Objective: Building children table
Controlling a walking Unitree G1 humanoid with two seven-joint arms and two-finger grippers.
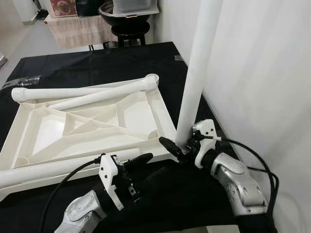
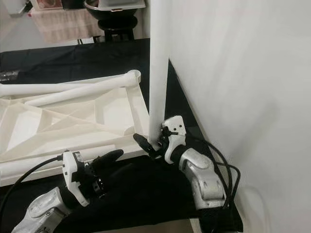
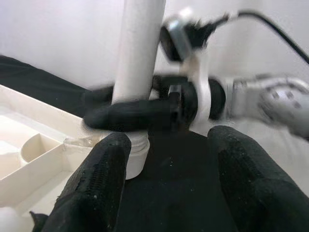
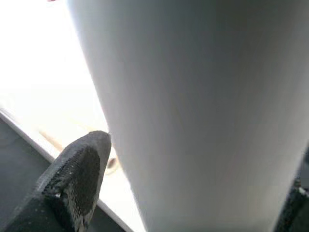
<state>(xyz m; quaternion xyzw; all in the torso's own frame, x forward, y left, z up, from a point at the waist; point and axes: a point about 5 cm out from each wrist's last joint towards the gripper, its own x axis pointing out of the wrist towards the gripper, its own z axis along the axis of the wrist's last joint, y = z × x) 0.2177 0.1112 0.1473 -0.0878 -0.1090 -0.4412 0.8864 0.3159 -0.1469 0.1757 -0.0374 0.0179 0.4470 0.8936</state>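
A white plastic tabletop (image 1: 165, 114) lies upside down on a black cloth (image 1: 97, 60). One white table leg (image 1: 194, 77) stands upright at the tabletop's near right corner. My right gripper (image 1: 179, 147) is shut on this leg just above its base, one finger on each side; the leg (image 4: 193, 106) looms close in the right wrist view. My left gripper (image 1: 140, 171) is open, low over the cloth by the tabletop's near edge. It points at the leg's base (image 3: 135, 159) without touching it. Three loose legs lie across the tabletop: two at the far edge (image 1: 82, 91), one along the near edge (image 1: 48, 167).
A white wall (image 1: 262, 73) runs close along the right side, right behind the upright leg. At the back stand a black stool with a dark bowl (image 1: 127, 19) and a table draped in a pale cloth (image 1: 80, 30).
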